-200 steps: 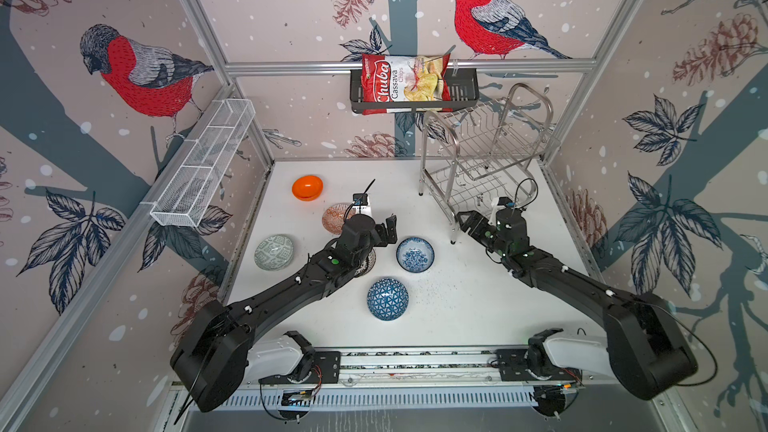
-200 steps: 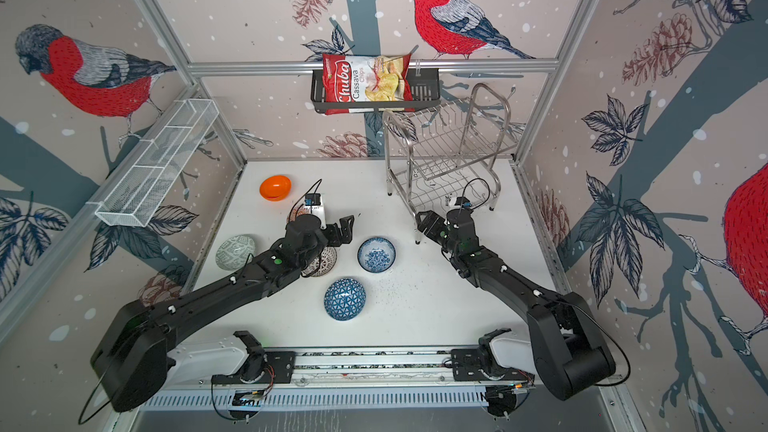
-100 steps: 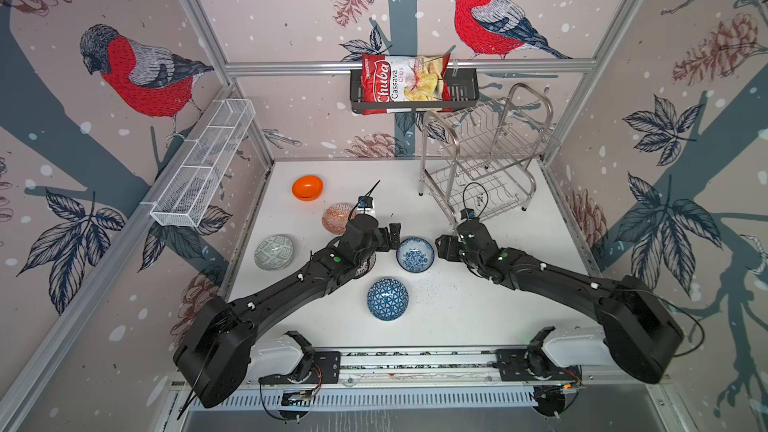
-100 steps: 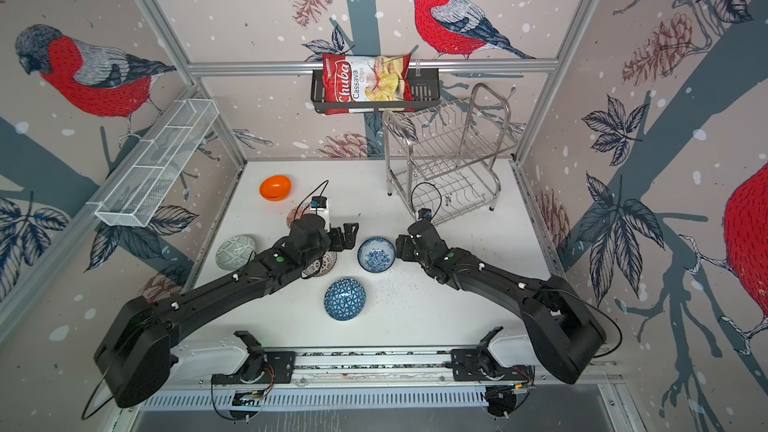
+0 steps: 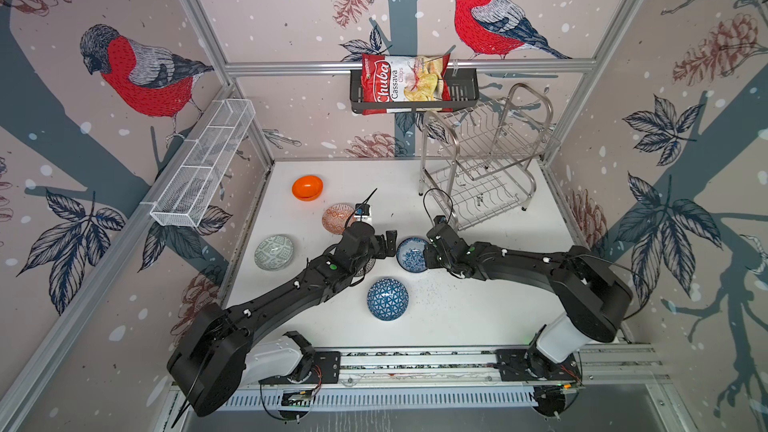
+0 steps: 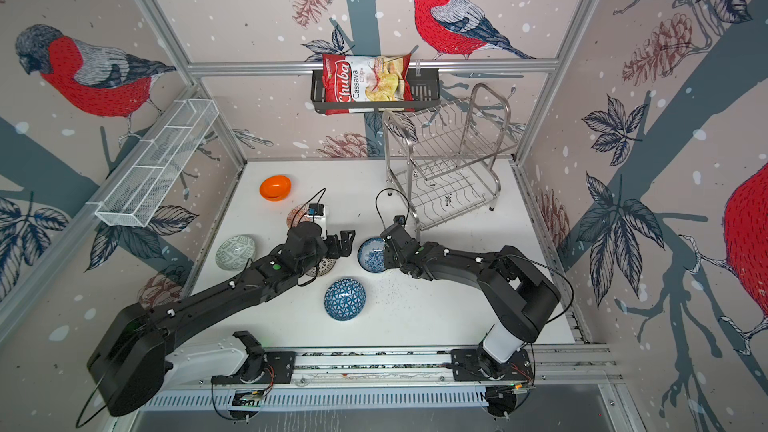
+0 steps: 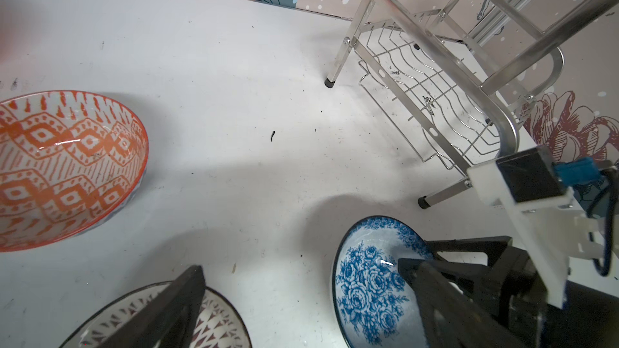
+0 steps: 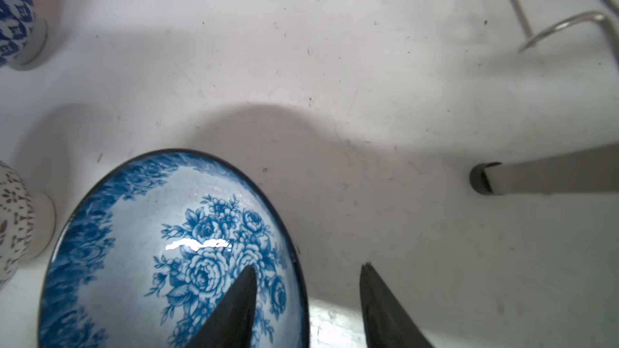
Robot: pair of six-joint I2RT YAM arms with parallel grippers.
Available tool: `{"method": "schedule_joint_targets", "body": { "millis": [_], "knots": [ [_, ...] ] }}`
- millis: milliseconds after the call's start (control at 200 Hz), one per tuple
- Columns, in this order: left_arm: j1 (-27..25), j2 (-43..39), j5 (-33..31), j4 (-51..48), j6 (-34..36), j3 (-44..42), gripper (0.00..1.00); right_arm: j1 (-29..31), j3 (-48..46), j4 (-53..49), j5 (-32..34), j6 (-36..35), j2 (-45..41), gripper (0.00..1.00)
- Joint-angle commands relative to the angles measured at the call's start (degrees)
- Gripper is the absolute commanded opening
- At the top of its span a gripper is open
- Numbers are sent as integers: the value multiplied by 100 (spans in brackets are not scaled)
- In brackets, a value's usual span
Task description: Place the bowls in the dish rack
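Observation:
The blue-floral bowl [image 5: 409,256] [image 8: 160,246] stands upright mid-table. My right gripper [image 5: 428,249] [image 8: 308,271] straddles its near rim, open, one finger inside and one outside with a gap to the rim. My left gripper [image 5: 380,247] [image 7: 301,282] hangs wide open and empty just left of it, over the black-dotted bowl [image 6: 322,268] [image 7: 217,323]. The blue triangle bowl [image 5: 387,299] stands upright in front. The red-white bowl [image 5: 336,218], orange bowl [image 5: 307,187] and grey-green bowl [image 5: 273,252] sit to the left. The dish rack [image 5: 486,160] stands empty at the back right.
A rack leg [image 8: 536,179] stands close to my right gripper. A white mesh basket [image 5: 203,168] hangs on the left wall. A black shelf with a chips bag [image 5: 405,85] hangs above the rack. The arms' rail [image 5: 415,359] runs along the front edge.
My right gripper has swung from the rack's foot leftward and down to the blue-floral bowl, and its jaws have narrowed around the rim. The left gripper has barely shifted.

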Motion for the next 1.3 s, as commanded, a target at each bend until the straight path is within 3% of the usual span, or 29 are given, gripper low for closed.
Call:
{"method": "schedule_joint_targets", "body": {
  "millis": [0,155,255,485,815,915,1161,1296],
  "knots": [
    [-4,-107,-67,288,88,-119,98,76,121,-113,178,139,127,42],
    [0,-217,-227,268,307,-115,98,126,116,-10,154,238,182,26],
    [1,-364,-218,582,362,-270,98,135,99,89,127,293,191,24],
    [-3,-381,-198,845,468,-461,98,135,132,-35,276,360,130,6],
    [1,-438,6,926,472,-635,98,-173,-430,-1016,581,495,-1071,3],
    [3,-439,34,906,461,-634,98,-596,-918,-1299,483,537,-1688,3],
    [-2,-442,21,909,442,-652,98,-2525,-2012,-1340,220,498,-3610,3],
    [-4,-439,57,891,432,-648,98,-3269,-1982,-1398,181,610,-3807,2]
  ]
}}
